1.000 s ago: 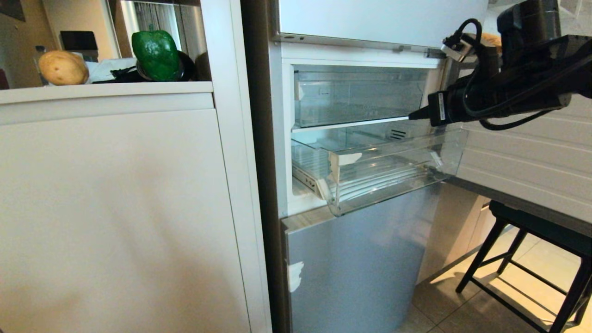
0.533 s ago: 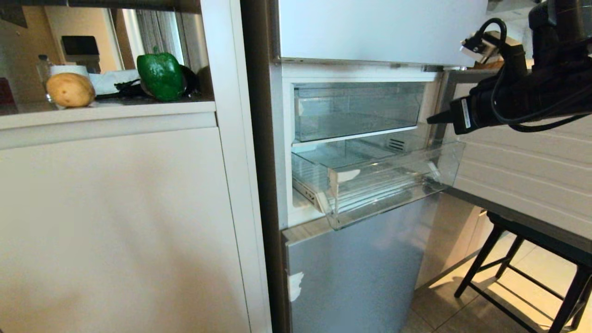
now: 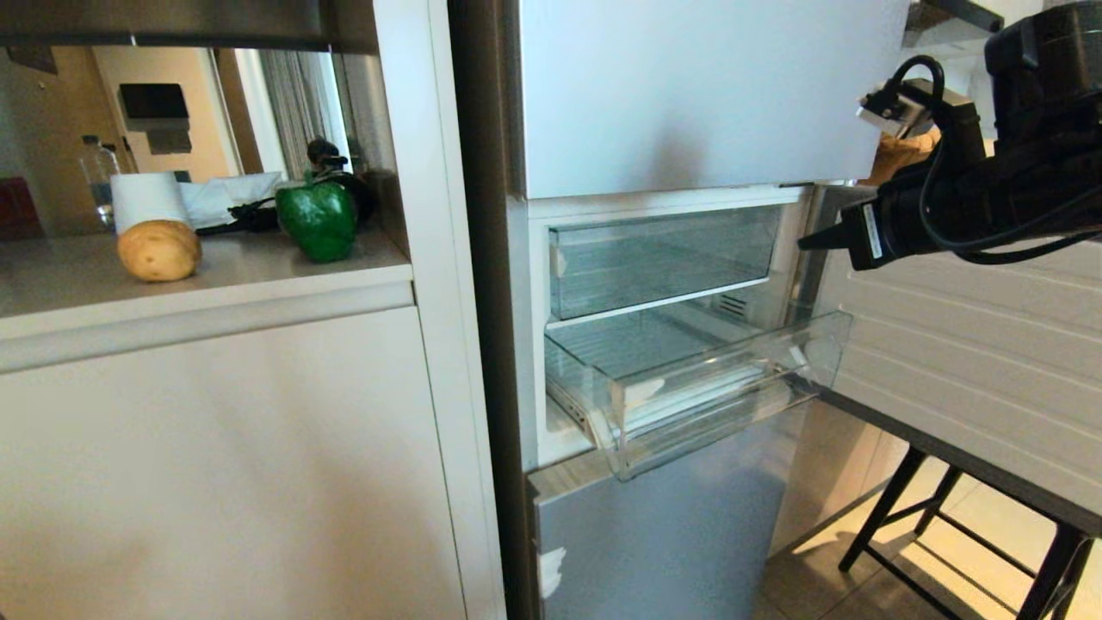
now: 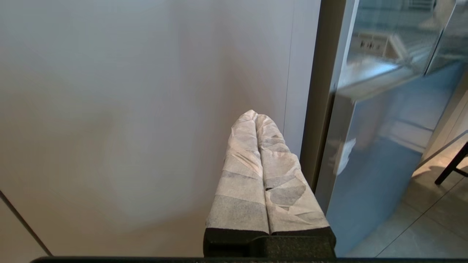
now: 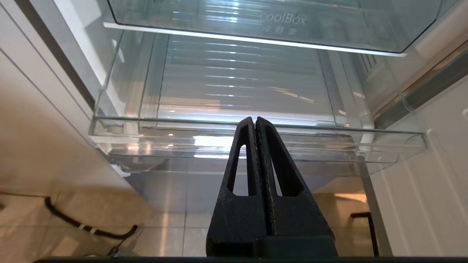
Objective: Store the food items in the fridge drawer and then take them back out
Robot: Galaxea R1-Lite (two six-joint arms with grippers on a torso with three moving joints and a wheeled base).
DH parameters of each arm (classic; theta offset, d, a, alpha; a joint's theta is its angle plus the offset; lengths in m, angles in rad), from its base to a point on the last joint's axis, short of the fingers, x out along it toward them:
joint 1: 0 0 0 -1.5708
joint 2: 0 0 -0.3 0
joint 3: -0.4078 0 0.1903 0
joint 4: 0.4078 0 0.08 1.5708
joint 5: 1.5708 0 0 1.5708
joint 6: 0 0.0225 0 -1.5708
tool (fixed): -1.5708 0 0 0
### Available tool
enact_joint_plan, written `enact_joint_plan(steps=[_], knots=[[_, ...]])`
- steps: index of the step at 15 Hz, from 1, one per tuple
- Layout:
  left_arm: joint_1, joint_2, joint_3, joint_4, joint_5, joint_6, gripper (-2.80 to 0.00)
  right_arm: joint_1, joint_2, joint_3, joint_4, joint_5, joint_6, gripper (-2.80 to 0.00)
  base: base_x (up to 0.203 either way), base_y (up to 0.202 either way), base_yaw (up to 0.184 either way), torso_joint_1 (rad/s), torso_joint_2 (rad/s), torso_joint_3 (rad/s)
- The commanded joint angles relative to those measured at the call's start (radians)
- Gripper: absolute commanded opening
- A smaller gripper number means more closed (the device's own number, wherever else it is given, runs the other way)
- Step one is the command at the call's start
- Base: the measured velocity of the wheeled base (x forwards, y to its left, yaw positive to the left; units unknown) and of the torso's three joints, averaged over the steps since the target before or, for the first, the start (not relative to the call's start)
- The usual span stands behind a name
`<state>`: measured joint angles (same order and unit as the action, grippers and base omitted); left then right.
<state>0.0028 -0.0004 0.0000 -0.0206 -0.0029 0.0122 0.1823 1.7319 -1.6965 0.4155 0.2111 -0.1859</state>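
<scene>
At 3 o'clock, right pincer (image 3: pixel 805 244) sits clenched, empty; fridge drawer (image 3: pixel 732 379) open, so I'd grab the potato (image 3: pixel 159 250) first.

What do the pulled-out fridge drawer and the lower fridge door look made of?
Fridge drawer: clear hard plastic, glossy by the look; its ribbed bottom shows through the walls. Lower fridge door: apparently brushed metal or a metal-look finish, grey with soft reflections.

White cabinet front (image 3: pixel 215 465) fills lower left under a pale counter (image 3: pixel 52 284), steel fridge door (image 3: pixel 663 525) center-bottom, white ribbed inside of open fridge door right, black stool (image 3: pixel 990 517) on sunlit beige tile floor (image 3: pixel 938 568) lower right.
</scene>
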Motion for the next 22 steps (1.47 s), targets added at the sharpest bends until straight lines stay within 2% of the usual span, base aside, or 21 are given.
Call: enact_joint_plan(steps=[1, 5, 15, 19, 22], knots=[[0.0, 0.0, 0.011, -0.001, 0.0, 0.0, -2.8, 0.0, 0.003, 0.017, 0.002, 0.002, -0.001, -2.8, 0.0, 0.0, 0.0, 0.179, -0.54, -0.355], [0.0, -0.001, 0.011, -0.001, 0.0, 0.0, -2.8, 0.001, 0.021, 0.06, -0.009, 0.015, -0.001, -2.8, 0.0, 0.0, 0.0, 0.201, -0.56, -0.355], [0.0, -0.001, 0.011, -0.001, 0.0, 0.0, -2.8, 0.001, 0.113, 0.219, -0.191, 0.025, 0.003, -2.8, 0.0, 0.0, 0.0, 0.196, -0.47, -0.283], [0.0, -0.001, 0.011, -0.001, 0.0, 0.0, -2.8, 0.003, 0.15, 0.252, -0.199, 0.017, 0.006, -2.8, 0.0, 0.0, 0.0, 0.048, -0.11, -0.062], [0.0, -0.001, 0.011, -0.001, 0.0, 0.0, -2.8, 0.0, 0.231, 0.213, -0.2, 0.025, 0.075, -2.8, 0.0, 0.0, 0.0, 0.0, 0.0, 0.0]])
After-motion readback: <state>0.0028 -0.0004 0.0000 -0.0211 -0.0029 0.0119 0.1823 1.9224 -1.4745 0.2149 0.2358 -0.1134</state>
